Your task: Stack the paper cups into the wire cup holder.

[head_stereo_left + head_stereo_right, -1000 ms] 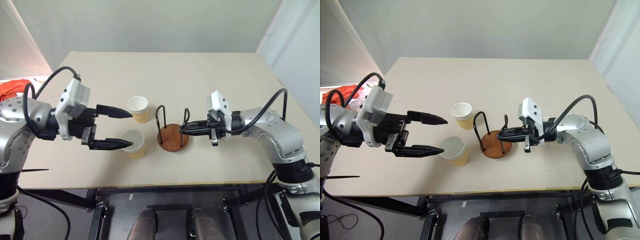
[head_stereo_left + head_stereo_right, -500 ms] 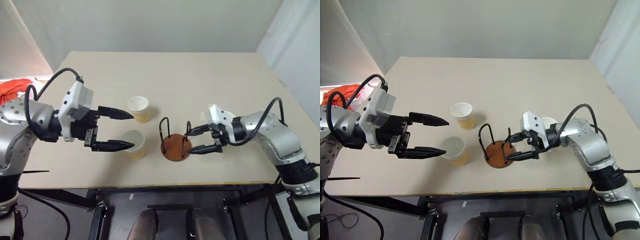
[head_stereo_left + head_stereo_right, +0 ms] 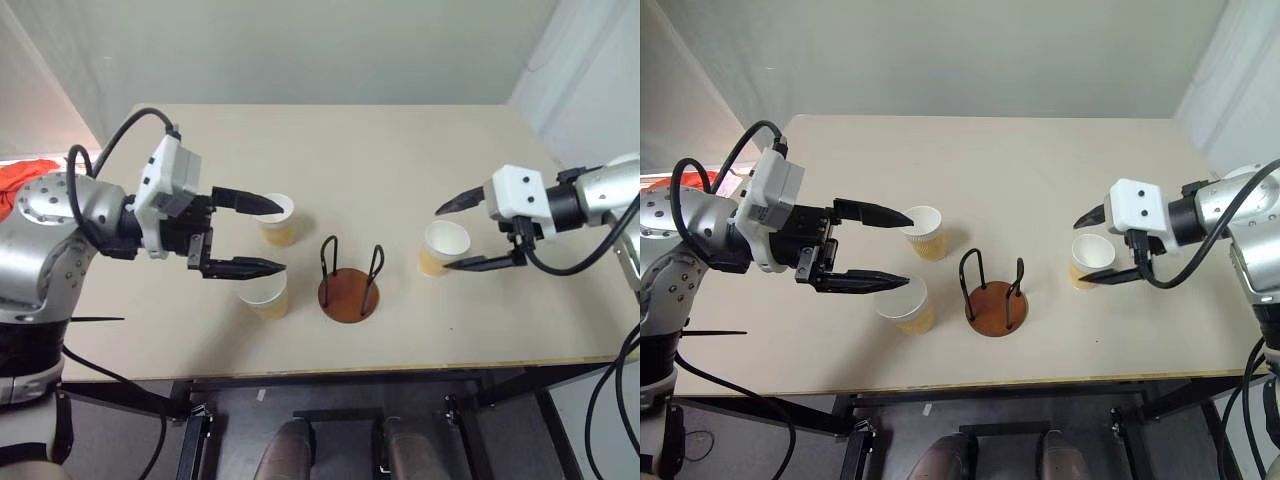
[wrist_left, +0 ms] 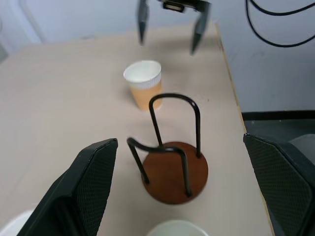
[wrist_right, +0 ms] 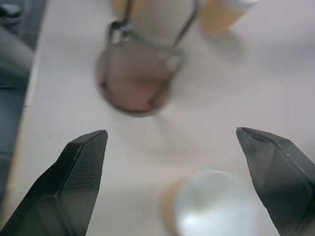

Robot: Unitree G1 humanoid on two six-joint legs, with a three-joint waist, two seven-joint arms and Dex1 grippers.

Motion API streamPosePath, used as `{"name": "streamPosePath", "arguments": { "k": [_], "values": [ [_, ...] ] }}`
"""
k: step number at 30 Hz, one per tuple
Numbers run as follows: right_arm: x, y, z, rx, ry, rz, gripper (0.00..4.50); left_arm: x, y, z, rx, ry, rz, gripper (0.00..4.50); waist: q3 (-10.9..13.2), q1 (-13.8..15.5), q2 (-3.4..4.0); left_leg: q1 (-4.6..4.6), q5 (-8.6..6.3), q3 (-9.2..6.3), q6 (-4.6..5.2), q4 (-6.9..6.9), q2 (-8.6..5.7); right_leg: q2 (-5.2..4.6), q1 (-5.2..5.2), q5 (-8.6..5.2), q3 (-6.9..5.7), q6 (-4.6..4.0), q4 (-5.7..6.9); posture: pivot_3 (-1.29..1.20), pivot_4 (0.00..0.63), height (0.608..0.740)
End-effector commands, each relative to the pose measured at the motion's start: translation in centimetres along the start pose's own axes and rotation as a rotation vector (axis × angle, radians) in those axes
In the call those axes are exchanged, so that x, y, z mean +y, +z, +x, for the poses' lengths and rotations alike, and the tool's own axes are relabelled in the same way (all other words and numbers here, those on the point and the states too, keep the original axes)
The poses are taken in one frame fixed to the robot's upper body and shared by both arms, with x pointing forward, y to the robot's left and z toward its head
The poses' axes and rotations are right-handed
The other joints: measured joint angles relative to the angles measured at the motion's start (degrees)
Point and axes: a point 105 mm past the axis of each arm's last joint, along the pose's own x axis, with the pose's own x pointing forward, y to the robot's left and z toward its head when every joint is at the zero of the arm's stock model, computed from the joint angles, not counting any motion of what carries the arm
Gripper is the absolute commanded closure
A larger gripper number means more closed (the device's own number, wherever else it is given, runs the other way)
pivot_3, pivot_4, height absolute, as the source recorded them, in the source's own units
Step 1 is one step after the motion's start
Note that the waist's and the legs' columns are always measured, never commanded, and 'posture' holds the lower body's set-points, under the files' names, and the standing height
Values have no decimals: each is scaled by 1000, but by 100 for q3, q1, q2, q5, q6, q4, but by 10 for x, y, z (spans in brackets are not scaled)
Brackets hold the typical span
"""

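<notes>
Left claw [image 3: 253,236]: spread wide, empty, raised above the worktop [image 3: 400,160] on the left side of the wire cup holder [image 3: 349,283], tips aimed toward that holder. Below and between its two black fingers, two paper cups: one cup [image 3: 277,218] upright to the holder's upper left, its rim close under the far finger; a second cup [image 3: 263,292] upright just left of the holder's base, under the near finger. No contact with either cup that can be made out.

Right claw [image 3: 462,236]: also spread wide, gripping nothing, raised on the right side of the holder, well apart from it. Between its fingers, seen from above, a third cup [image 3: 442,247] standing upright on the worktop to the right of the holder; fingers passing either side of the rim, clear of it.

Wire cup holder: round reddish-brown base flat on the worktop, two thin black wire loops upright, no cup inside. In the left wrist view, holder [image 4: 173,162] straight ahead between the fingers, third cup [image 4: 144,89] beyond it, right claw [image 4: 169,30] above that cup.
</notes>
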Motion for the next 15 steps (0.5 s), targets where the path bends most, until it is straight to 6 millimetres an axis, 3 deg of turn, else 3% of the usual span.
{"name": "streamPosePath", "arguments": {
  "k": [1,12,15],
  "values": [
    [-1,-24,6,81,17,18,61,-2,6,2,-2,-2,60,0,1,1,2,0,-1,0,2,2,0,-1,0,1,0,1,0,0,150,740],
    [-6,-61,31,125,39,106,61,0,17,6,85,101,251,0,4,0,6,-1,-3,2,6,2,1,-4,-1,7,-2,8,0,0,150,740],
    [-8,-63,33,129,44,101,687,-4,25,9,69,96,274,0,4,4,6,0,-4,1,5,1,1,-4,-1,9,-3,5,2,0,150,740]
  ]
}}
